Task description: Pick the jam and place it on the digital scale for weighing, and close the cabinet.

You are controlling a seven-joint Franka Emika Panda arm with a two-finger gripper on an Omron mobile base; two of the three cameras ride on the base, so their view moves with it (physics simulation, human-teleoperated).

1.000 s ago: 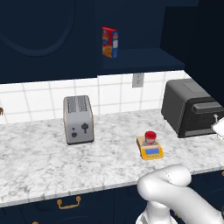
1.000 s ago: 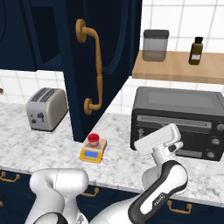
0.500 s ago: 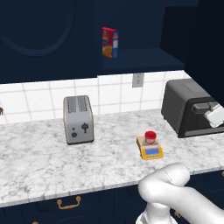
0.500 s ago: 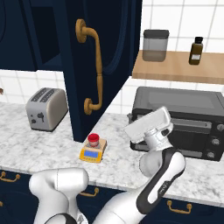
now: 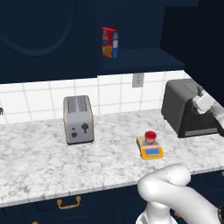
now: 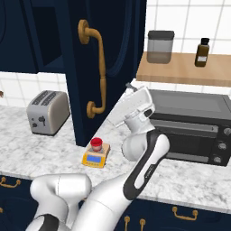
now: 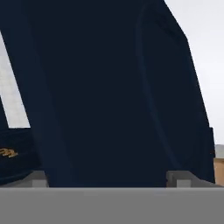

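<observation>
The jam (image 5: 150, 136) (image 6: 96, 144), a small red-lidded jar, stands on the grey plate of the yellow digital scale (image 5: 152, 151) (image 6: 94, 158) on the marble counter. The navy cabinet door (image 6: 118, 54) hangs wide open, its brass handle (image 6: 96, 67) facing the room. My gripper (image 6: 130, 88) (image 5: 200, 91) is raised at the door's right edge, above the counter and well to the right of the jam. In the hand view the door panel (image 7: 105, 87) is very close ahead. The gripper (image 7: 107, 179) is open, its fingertips (image 7: 38, 176) far apart with nothing between them.
A silver toaster (image 5: 78, 119) (image 6: 47, 112) stands at the left. A black toaster oven (image 5: 186, 109) (image 6: 191, 128) sits just right of the hand. A cereal box (image 5: 110, 42) is on the open cabinet shelf. A wooden shelf (image 6: 185, 72) carries a canister and a bottle.
The hand has risen from in front of the toaster oven and swung left toward the open door's edge. The jam and the scale have not moved.
</observation>
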